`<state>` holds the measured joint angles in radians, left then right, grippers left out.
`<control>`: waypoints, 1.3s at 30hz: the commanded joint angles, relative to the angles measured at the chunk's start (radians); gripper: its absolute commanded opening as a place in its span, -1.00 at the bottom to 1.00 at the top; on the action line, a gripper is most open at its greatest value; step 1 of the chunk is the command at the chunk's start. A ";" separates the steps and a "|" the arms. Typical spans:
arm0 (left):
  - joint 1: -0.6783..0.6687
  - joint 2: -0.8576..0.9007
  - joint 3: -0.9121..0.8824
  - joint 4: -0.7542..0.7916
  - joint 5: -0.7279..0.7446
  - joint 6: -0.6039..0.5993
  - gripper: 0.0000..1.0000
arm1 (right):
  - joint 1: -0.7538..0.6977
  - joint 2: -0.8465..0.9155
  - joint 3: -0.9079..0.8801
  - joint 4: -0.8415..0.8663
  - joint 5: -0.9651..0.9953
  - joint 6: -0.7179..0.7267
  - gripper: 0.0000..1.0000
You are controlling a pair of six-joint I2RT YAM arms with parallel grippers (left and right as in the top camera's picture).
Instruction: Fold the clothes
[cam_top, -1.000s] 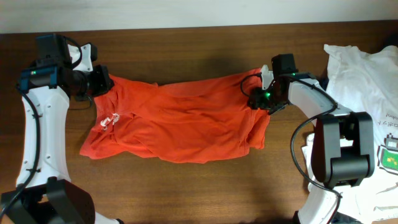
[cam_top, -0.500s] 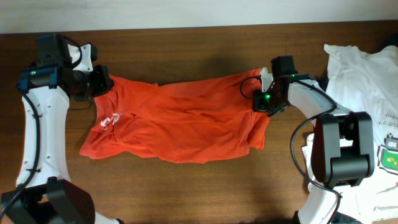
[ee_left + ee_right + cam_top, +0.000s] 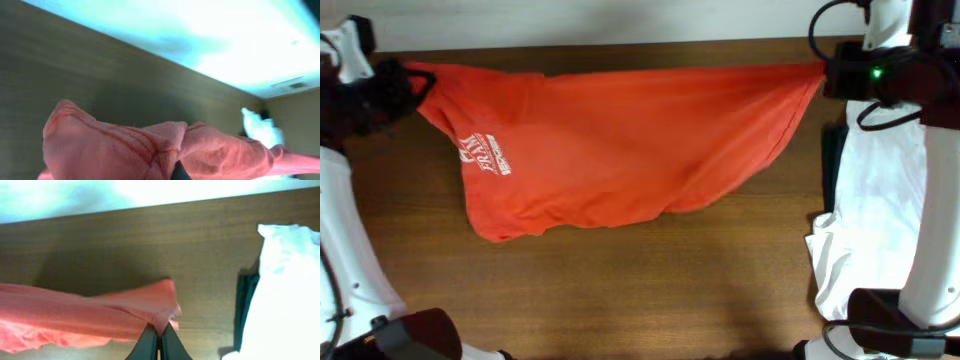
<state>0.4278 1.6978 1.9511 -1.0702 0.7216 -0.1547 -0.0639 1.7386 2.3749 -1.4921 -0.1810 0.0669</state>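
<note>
The orange-red T-shirt (image 3: 620, 150) hangs stretched in the air above the wooden table (image 3: 670, 290), with its white "FRAM" print (image 3: 485, 155) showing near the left. My left gripper (image 3: 405, 82) is shut on the shirt's top left corner, and the bunched fabric (image 3: 125, 150) hides most of the left gripper (image 3: 177, 170) in its wrist view. My right gripper (image 3: 827, 75) is shut on the top right corner. In the right wrist view the right gripper (image 3: 160, 330) pinches the cloth (image 3: 75, 315) between closed fingers. The shirt's lower edge sags toward the table.
White T-shirts (image 3: 880, 200) lie piled at the table's right edge under the right arm, also seen as white T-shirts (image 3: 285, 280) in the right wrist view. A dark cloth (image 3: 832, 170) shows along their left side. A pale wall runs behind the table.
The shirt lay crumpled on the table; now both arms have risen and spread apart, lifting it and pulling it taut. The "FRAM" print now faces up.
</note>
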 commanded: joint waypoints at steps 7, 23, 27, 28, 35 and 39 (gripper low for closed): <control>0.076 -0.115 0.052 -0.097 0.074 0.099 -1.00 | -0.005 -0.045 0.153 -0.039 0.089 -0.009 -0.92; 0.044 -0.463 0.293 -0.079 -0.038 0.166 -1.00 | -0.005 -0.376 0.279 0.101 0.198 0.045 -0.92; 0.044 -0.415 0.292 -0.079 -0.037 0.166 -0.99 | -0.005 -0.304 0.279 0.078 0.192 0.046 -0.92; 0.044 -0.378 0.292 -0.076 -0.037 0.166 -1.00 | -0.005 -0.264 0.279 0.069 0.185 0.046 -0.92; -0.070 -0.024 0.292 0.098 -0.038 0.167 -0.99 | -0.002 0.097 0.279 0.110 0.143 0.045 -0.92; -0.127 0.156 0.292 0.359 -0.081 0.130 -0.99 | -0.003 0.266 0.279 0.315 0.098 0.047 -0.93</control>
<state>0.3225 1.8004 2.2349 -0.8402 0.6952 0.0002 -0.0639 1.9701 2.6446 -1.2762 -0.0689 0.1055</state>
